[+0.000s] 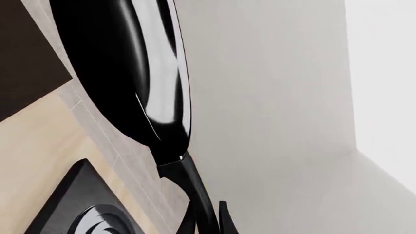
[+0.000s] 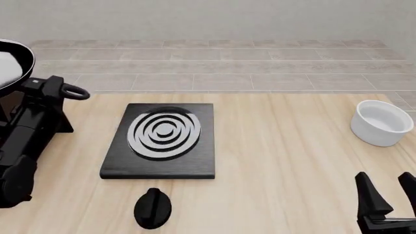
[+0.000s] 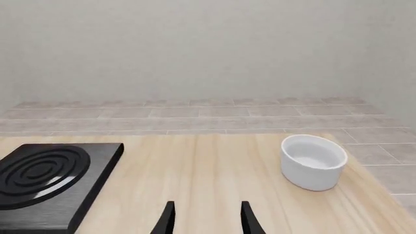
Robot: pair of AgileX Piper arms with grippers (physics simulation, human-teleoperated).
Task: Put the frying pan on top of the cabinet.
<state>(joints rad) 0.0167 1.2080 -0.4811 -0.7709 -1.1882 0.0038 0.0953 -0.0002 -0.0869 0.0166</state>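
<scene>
gripping the frying pan (image 1: 140, 73) by its handle, the left tool (image 1: 206, 222) holds it aloft.

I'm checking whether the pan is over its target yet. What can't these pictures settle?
- Frying pan: front view's left edge cuts most of it off.
- Cabinet: only a dark corner in the left wrist view; partly visible at the front view's left edge.
- Left gripper: fingers at the frame bottom flank the handle; contact unclear.

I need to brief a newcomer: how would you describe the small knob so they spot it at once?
Start at the wooden table, then find the black square stove plate with grey rings. The knob lies just before its near edge. It is the only small, rounded black piece, unlike the white bowl far right.
</scene>
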